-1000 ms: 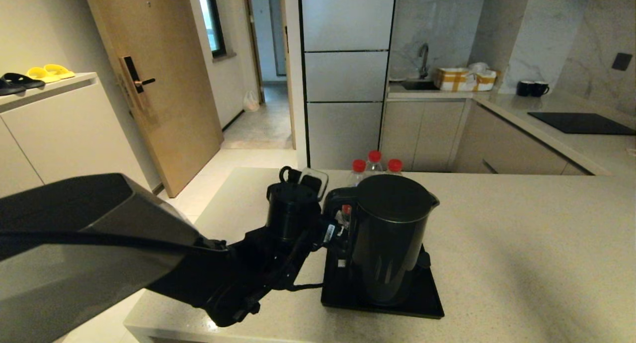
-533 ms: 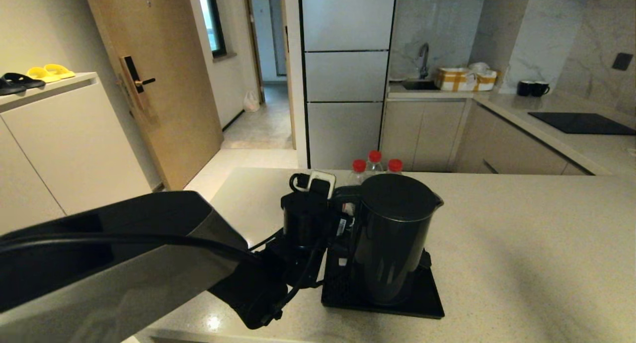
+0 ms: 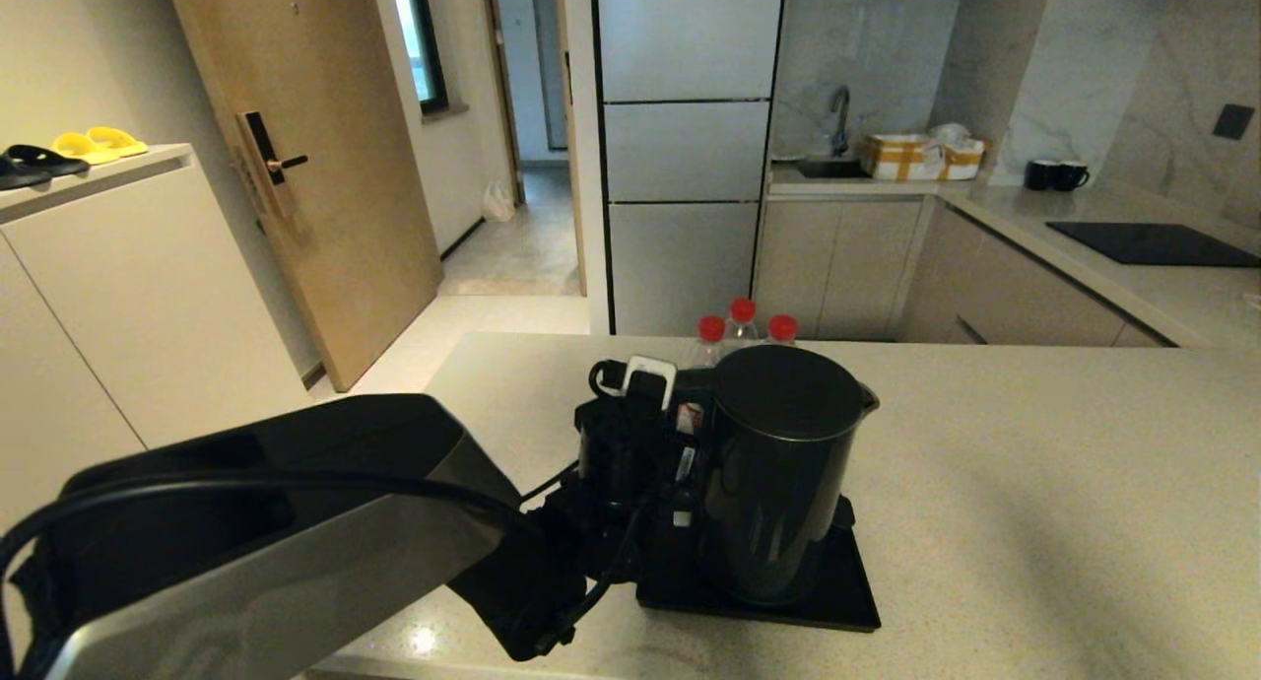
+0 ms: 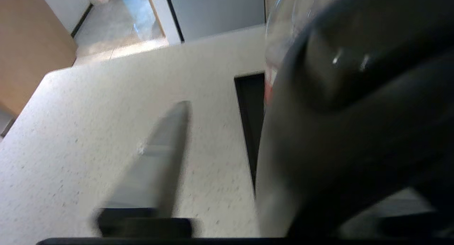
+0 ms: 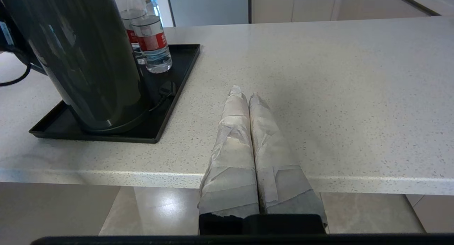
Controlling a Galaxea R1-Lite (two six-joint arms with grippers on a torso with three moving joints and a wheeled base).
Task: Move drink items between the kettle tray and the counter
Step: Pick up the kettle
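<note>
Since a second ago your left gripper (image 3: 680, 434) has slid in against the kettle (image 3: 778, 473) handle; I cannot tell its opening. Kettle stands on the kettle tray (image 3: 857, 601) near the counter (image 3: 1034, 483) front edge, water bottles (image 5: 150, 42) behind it. Right gripper (image 5: 244, 96) rests pressed together, idle.
</note>
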